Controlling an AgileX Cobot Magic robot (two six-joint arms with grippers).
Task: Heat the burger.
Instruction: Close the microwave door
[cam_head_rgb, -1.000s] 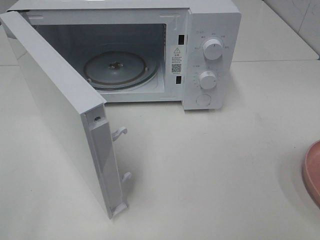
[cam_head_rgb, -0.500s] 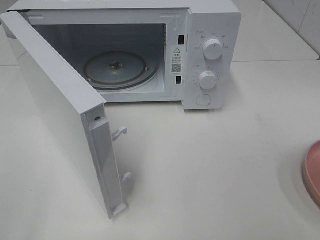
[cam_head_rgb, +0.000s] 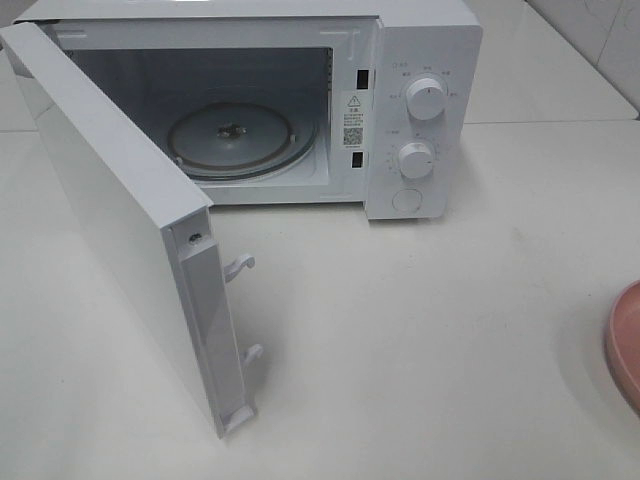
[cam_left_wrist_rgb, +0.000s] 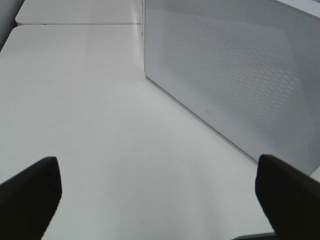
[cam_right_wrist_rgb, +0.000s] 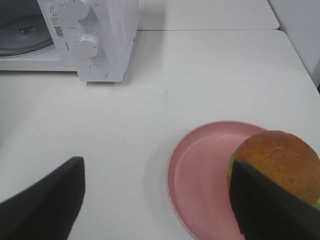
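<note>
Kitchen-like setup: white microwave (cam_head_rgb: 300, 110), pink plate (cam_right_wrist_rgb: 200, 175), plain white tabletop (cam_head_rgb: 420, 330).

A white microwave (cam_head_rgb: 300, 100) stands at the far side of the white table (cam_head_rgb: 420, 340), its door (cam_head_rgb: 120, 220) swung wide open toward the near left, with two latch hooks (cam_head_rgb: 240, 265) on the door's free edge. Inside lies a round glass turntable (cam_head_rgb: 235, 140), and on the panel at the oven's right are two white knobs (cam_head_rgb: 425, 98), one above the other, with a round button (cam_head_rgb: 407, 200) beneath them. A pink plate (cam_head_rgb: 625, 345) sits at the right edge of the table, well apart from the oven.
</note>
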